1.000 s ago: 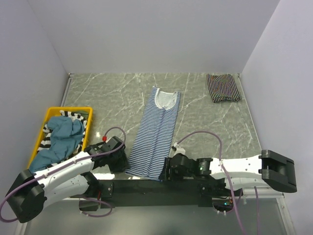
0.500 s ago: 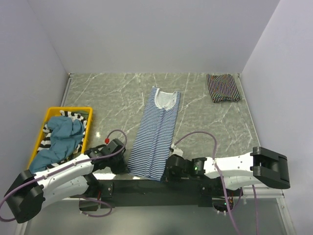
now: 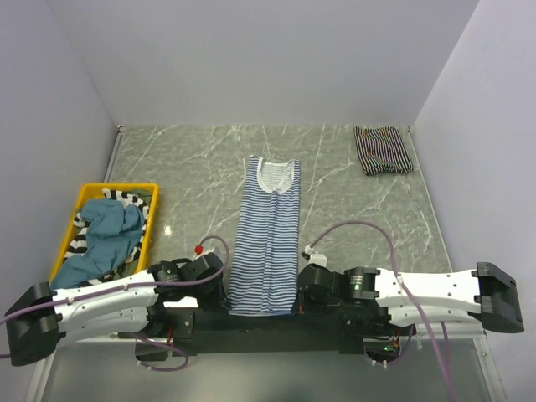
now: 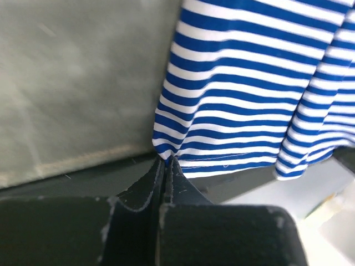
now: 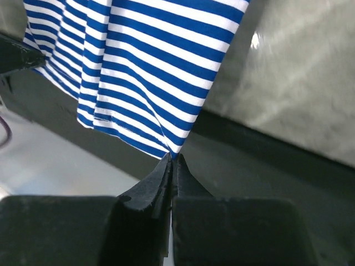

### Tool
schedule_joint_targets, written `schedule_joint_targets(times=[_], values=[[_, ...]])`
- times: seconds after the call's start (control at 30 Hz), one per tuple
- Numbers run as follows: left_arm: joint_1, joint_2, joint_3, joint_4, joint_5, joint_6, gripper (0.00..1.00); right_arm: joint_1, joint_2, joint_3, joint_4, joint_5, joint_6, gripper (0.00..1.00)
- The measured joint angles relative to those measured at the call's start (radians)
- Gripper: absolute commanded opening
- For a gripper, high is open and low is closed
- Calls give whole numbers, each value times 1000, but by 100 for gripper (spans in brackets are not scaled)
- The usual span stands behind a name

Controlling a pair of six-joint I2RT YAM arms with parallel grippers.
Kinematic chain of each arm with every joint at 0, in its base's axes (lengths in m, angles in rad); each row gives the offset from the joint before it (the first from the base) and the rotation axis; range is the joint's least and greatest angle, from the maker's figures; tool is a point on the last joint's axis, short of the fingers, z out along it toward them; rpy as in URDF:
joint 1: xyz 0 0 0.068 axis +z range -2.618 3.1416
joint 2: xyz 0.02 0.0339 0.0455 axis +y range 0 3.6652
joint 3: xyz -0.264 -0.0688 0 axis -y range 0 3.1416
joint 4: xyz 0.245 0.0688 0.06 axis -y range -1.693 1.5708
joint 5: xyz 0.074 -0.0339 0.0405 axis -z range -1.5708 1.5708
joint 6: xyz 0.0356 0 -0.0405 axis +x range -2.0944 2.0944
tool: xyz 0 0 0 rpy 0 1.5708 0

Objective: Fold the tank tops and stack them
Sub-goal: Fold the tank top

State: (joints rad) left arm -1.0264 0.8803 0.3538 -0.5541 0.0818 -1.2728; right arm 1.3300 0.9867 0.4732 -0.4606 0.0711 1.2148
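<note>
A blue-and-white striped tank top (image 3: 266, 241) lies lengthwise down the middle of the table, neck at the far end, folded into a long narrow strip. My left gripper (image 3: 224, 295) is shut on its near left hem corner (image 4: 162, 151). My right gripper (image 3: 299, 300) is shut on the near right hem corner (image 5: 173, 148). The hem is held up at the table's near edge. A folded black-and-white striped tank top (image 3: 383, 150) sits at the far right corner.
A yellow bin (image 3: 144, 219) at the left holds a teal cloth (image 3: 107, 234) and a black-and-white striped garment (image 3: 124, 200). White walls close in the table on three sides. The arms' black base bar (image 3: 268, 322) runs along the near edge.
Both grippers have shut on the hem corners. They drew the blue-and-white top toward the near edge and straightened it, so its neck moved left and nearer.
</note>
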Motion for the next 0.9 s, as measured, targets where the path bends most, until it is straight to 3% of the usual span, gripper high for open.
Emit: schedule_joint_targets(times=[0.13,0.37,0.67,0.9], values=[[-76,-14,3,-10,-2,-45,1,50,-47,1,-91,-5,13,0],[-32,9,145,-53,-71,-26,1,19,0,92,-178,36,-8,1],[229,154,295,41,-84,113,1,-275,66,236,-140,82,-192,0],[334,364,451,178,-84,196,1,-480,210,349,-81,113,-347,0]])
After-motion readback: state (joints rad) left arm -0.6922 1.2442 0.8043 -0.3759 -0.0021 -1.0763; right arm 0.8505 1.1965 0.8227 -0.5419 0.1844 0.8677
